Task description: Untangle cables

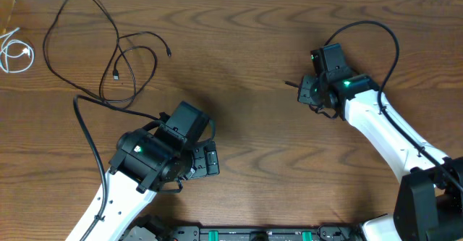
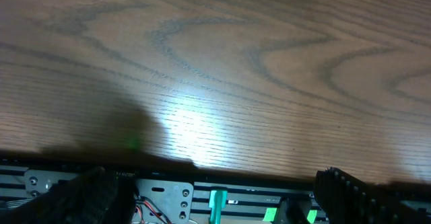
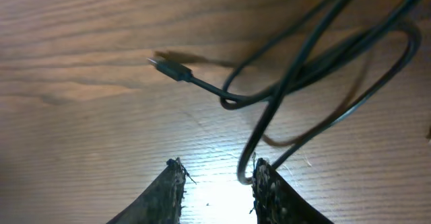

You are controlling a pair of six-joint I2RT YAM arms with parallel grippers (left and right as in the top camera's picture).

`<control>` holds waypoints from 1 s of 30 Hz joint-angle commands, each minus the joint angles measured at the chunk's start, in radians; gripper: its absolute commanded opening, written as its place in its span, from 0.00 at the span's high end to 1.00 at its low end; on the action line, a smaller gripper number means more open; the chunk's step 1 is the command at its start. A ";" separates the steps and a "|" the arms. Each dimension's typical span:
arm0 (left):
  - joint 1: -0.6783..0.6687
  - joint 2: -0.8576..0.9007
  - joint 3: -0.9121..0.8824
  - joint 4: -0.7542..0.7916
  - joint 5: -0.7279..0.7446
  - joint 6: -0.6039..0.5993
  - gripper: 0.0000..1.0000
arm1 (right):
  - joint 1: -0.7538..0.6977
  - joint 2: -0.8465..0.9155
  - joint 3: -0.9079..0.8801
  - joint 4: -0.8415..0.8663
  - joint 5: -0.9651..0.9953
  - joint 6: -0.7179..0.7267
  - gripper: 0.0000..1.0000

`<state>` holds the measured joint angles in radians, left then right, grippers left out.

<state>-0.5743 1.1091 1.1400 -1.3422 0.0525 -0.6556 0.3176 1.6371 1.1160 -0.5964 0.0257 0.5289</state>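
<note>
My left gripper (image 1: 208, 158) has its jaws spread wide over the table (image 1: 253, 38), with nothing between them. Up and to its left, one long black cable (image 1: 119, 49) lies in loose loops, and the white cable (image 1: 27, 53) is coiled farther left at the table edge. Well to its right, my right gripper (image 3: 217, 165) has its fingers part-way apart. A second black cable (image 3: 202, 86) brushes one finger (image 3: 273, 194) but is not clamped.

The wooden counter (image 1: 246, 38) carried black cable loops (image 1: 108, 45) well left of the left claw (image 1: 189, 165). A white cable coil (image 1: 14, 53) lay farther left, at the counter's edge.
</note>
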 commanded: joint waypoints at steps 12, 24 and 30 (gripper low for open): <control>-0.005 0.002 0.000 -0.004 -0.016 -0.012 0.02 | 0.004 0.095 -0.013 -0.020 0.097 0.009 0.67; -0.005 0.002 0.000 -0.004 -0.016 -0.012 0.02 | -0.003 -0.008 0.117 -0.113 0.094 0.000 0.99; -0.005 0.002 0.000 -0.003 -0.016 -0.012 0.02 | -0.014 -0.120 0.340 -0.236 -0.059 -0.029 0.99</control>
<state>-0.5743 1.1091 1.1400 -1.3418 0.0521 -0.6556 0.3153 1.6146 1.3392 -0.8116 0.0734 0.5262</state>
